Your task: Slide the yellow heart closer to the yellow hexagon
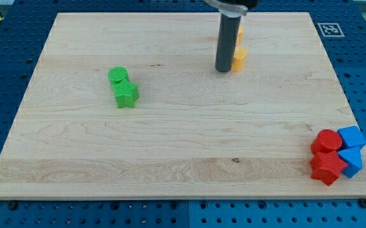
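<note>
Camera view: yellow blocks [239, 58] right beside the dark rod, shapes half hidden, can't tell heart from hexagon. Rod tip [223, 69] touching them on their left. Looks nearly done; maybe one gentle nudge. No claw here, so no open/closed to tell.

The rod's tip [224, 69] sits tight against a yellow block [239, 59] — green blocks [124, 87] leftward, red [327, 158] and blue [351, 149] ones clustered bottom-right, open board [189, 139] between.
</note>
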